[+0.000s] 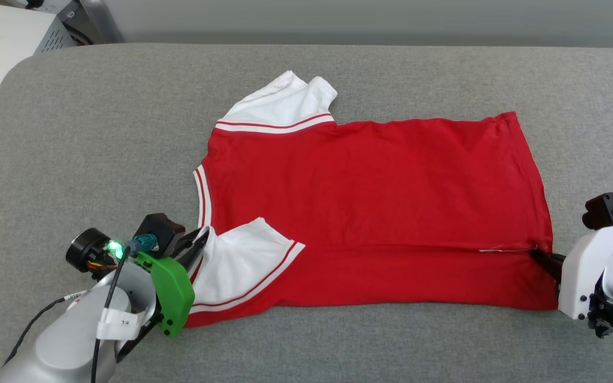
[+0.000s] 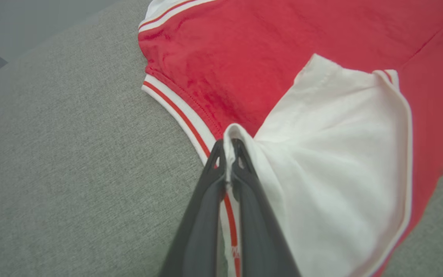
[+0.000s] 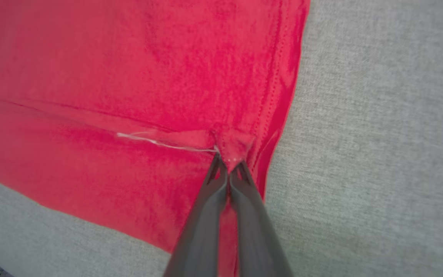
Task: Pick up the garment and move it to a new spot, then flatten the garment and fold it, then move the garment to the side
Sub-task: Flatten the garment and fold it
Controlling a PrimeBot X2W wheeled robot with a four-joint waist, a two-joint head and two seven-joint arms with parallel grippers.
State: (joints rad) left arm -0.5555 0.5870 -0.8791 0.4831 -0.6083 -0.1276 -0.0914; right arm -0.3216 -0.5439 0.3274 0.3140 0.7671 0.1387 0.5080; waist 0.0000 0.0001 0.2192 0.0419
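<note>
On the grey pad (image 1: 72, 159), the shirt (image 1: 381, 202) is spread plain red side up, with the collar (image 1: 201, 197) toward the robot's left and the hem (image 1: 532, 175) toward its right. The near long edge is laid folded over the body, and the near sleeve (image 1: 237, 260) is turned in on top. The left gripper (image 1: 199, 243) is clamped on white cloth beside the collar. The right gripper (image 1: 543, 258) is pinched together on bunched red cloth at the hem end of the fold. The far sleeve (image 1: 280, 103) is spread beyond the far edge.
</note>
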